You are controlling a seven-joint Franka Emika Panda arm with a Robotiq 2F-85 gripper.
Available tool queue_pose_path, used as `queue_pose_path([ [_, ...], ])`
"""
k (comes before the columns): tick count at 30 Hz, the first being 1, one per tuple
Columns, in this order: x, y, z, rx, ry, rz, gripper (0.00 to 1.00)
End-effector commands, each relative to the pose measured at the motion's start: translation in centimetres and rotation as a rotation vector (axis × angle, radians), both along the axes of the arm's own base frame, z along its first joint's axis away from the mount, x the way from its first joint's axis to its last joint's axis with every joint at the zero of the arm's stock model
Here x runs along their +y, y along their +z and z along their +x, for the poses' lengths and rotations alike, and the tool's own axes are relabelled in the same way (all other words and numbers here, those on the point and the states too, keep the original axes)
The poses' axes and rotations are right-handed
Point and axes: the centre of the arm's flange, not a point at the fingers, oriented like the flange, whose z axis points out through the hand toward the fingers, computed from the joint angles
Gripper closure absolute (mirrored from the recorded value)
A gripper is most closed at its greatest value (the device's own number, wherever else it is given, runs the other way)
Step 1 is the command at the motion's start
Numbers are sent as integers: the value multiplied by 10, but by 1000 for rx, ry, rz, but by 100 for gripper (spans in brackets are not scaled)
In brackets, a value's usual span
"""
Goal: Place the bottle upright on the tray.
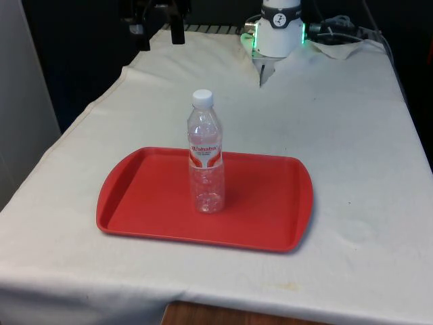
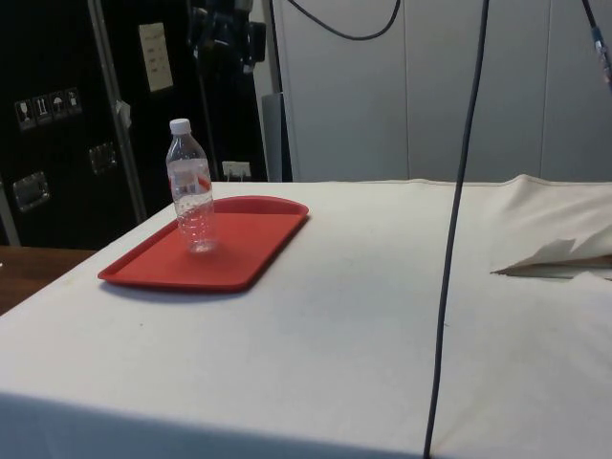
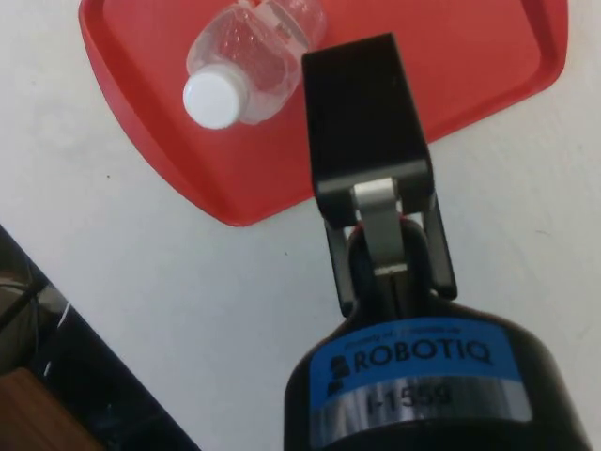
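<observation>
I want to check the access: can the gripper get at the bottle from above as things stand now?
Probably yes. The bottle stands upright and alone on the red tray, its white cap exposed. The wrist view looks down on it from above, and nothing lies between.

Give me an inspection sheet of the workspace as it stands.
Surface: white cloth over the table, lightly stained.
Job's things: clear water bottle, white cap on, upright on the red tray.
Clutter: folded cloth edge at the table's side.
Gripper: gripper above the tray beside the bottle, holding nothing.
Cables: black cable hanging in front of the side view.
Surroundings: dark cabinets, white wall panels.
</observation>
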Motion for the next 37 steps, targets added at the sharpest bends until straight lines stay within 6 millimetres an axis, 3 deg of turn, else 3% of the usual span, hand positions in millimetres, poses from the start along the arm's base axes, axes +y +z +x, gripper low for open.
queue_pose_path([
  [1,2,3,-2,-2,9,-12,0],
  [11,9,6,-6,7,48,-2,0],
  [37,51,9,-13,31,191,-21,0],
])
